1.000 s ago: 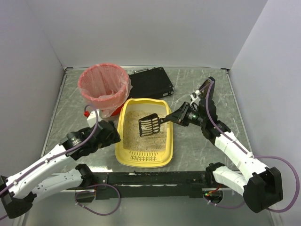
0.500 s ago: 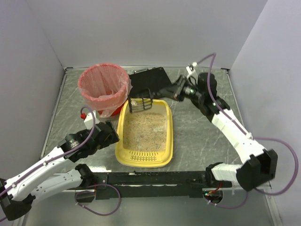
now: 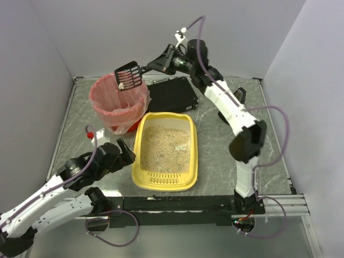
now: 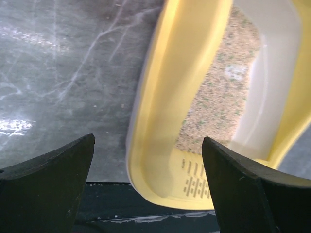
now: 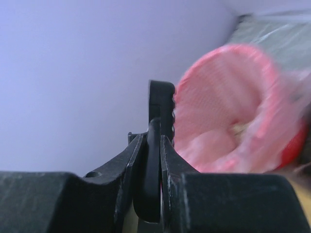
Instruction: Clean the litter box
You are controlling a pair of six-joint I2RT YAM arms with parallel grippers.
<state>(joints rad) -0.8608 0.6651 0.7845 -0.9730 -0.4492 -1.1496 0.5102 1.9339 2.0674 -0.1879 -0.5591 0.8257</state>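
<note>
- Left hand (image 4: 148, 141): two black wedge-shaped fingers spread wide, holding nothing, poised over the litter box's near left corner.
- Round bin (image 3: 102, 110): lined with crinkled pink film, at the far left of the marbled grey surface (image 3: 226, 156).
- Scoop (image 3: 129, 74): flat black slotted plastic, tilted above the bin's rim, with a pale clump on it.
- Right hand (image 5: 152, 141): clamped shut on the scoop's thin handle.
- Litter box (image 3: 137, 156): glossy yellow tray with rounded corners, mid-surface. It holds grainy beige litter (image 3: 164, 145) and has a slotted strip at its near end.
- Flat black case (image 3: 172, 94): just behind the box.
</note>
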